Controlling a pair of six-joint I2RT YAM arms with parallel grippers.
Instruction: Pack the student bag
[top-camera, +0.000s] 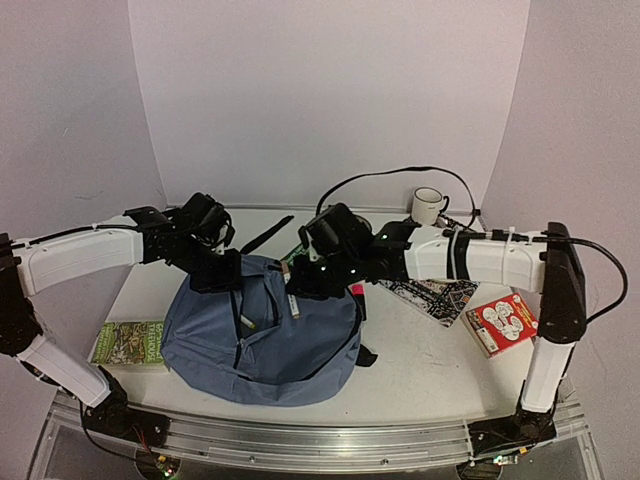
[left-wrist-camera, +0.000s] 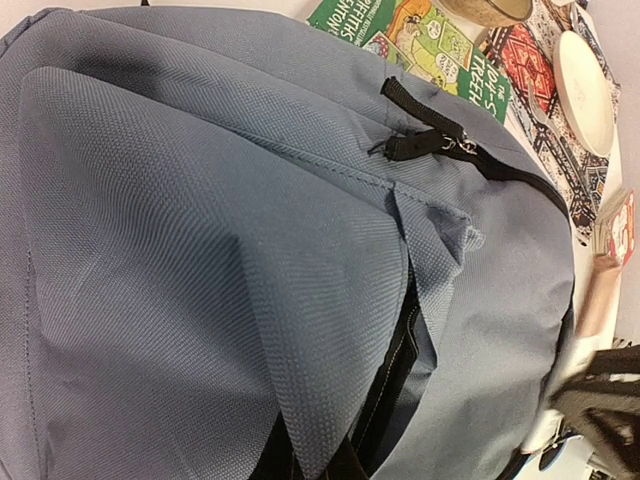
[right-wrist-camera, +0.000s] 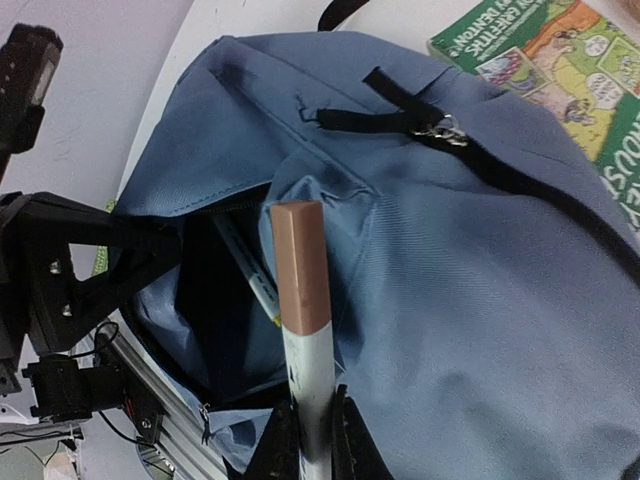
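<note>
- The student bag (top-camera: 265, 345) lies slumped in the middle of the worktop (top-camera: 420, 360), between the two arms. Its main mouth (right-wrist-camera: 215, 310) gapes open on the upper side.
- We can already spot a pale pen (right-wrist-camera: 252, 278) lying just inside that mouth, so we'd say packing is partway along.
- The left pincer (top-camera: 222, 272) is pressed together right at the bag's upper rim. It looks to us like it's pinching the fabric to prop the mouth open, though its fingertips are hidden.
- The right pincer (right-wrist-camera: 312, 425) is pinching a white marker (right-wrist-camera: 300, 280) with a brown cap. The cap end points out over the bag, just beside the opening.
- So the step in hand, as we read it: dropping this marker in.
- For the next move, we reckon the marker has to swing over the dark gap and tip cap-first past the folded flap before letting go. Otherwise it could just land on top of the fabric.
- Further out sit a green comic book (right-wrist-camera: 560, 60), a red book (top-camera: 500, 320) and a mug (top-camera: 430, 205), all outside the bag.
</note>
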